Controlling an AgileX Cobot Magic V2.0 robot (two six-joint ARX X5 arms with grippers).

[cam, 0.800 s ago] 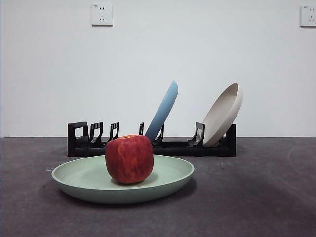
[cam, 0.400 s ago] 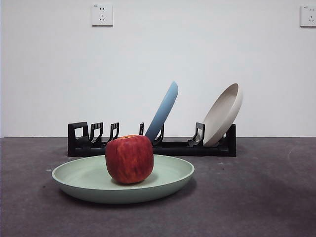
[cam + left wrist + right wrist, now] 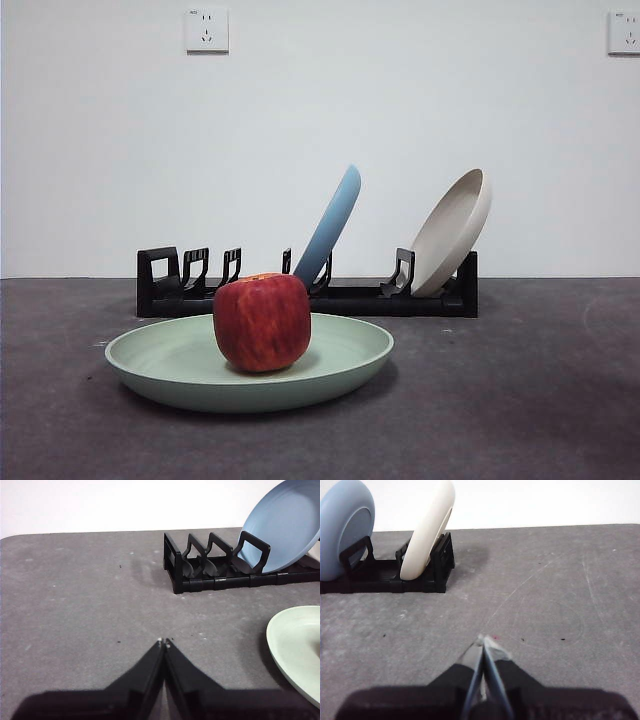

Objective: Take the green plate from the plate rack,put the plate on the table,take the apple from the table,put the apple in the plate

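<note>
The green plate (image 3: pixel 250 365) lies flat on the table (image 3: pixel 500 400) in front of the plate rack (image 3: pixel 306 295). The red apple (image 3: pixel 262 322) stands in the middle of the plate. The plate's edge also shows in the left wrist view (image 3: pixel 295 650), with the rack's end (image 3: pixel 220 565) beyond it. My left gripper (image 3: pixel 164 642) is shut and empty above bare table, to the side of the plate. My right gripper (image 3: pixel 484 640) is shut and empty above bare table, apart from the rack (image 3: pixel 395 577). Neither arm shows in the front view.
A light blue plate (image 3: pixel 330 225) and a cream-white plate (image 3: pixel 452 232) lean in the rack's slots. They also show in the right wrist view, the blue plate (image 3: pixel 345 527) and the white plate (image 3: pixel 427 527). Two wall sockets (image 3: pixel 206 30) are on the white wall behind.
</note>
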